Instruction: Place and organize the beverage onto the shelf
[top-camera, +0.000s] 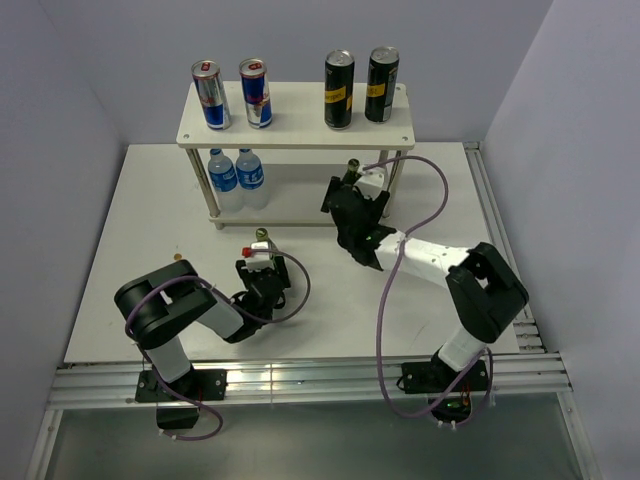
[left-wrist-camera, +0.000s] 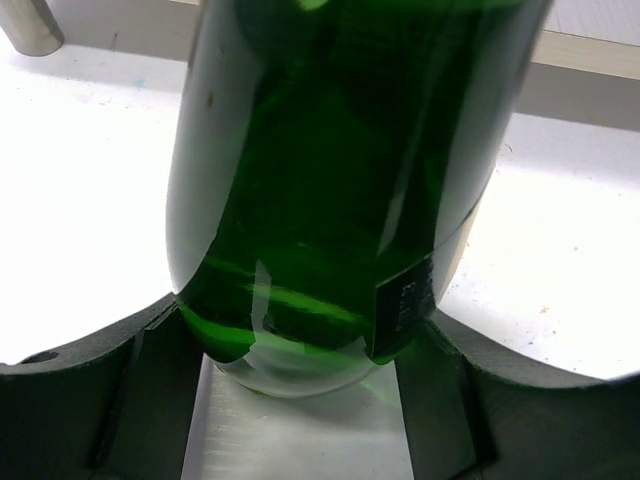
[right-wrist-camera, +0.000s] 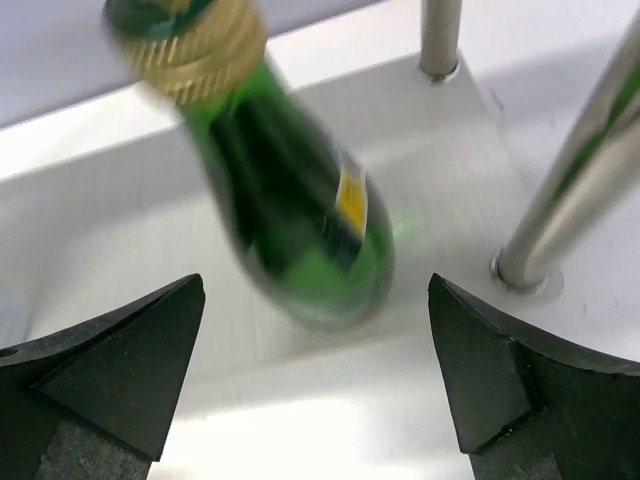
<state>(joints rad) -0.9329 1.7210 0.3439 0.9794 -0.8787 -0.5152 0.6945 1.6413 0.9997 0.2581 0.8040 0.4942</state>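
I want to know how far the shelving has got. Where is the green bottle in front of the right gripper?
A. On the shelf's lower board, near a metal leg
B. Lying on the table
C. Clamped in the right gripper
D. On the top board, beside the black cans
A: in the right wrist view the green bottle has its base on the lower board beside a metal leg, and the right gripper is open and clear of it.

left arm (top-camera: 165, 305): black joint housings, pale grey link | right arm (top-camera: 430, 255): white link, black joint housings | left gripper (top-camera: 262, 262), right gripper (top-camera: 352, 200): black body | fingers (right-wrist-camera: 110, 370): matte black, wedge-shaped | cables (top-camera: 385, 320): purple, one loop per arm | bases (top-camera: 440, 380): black
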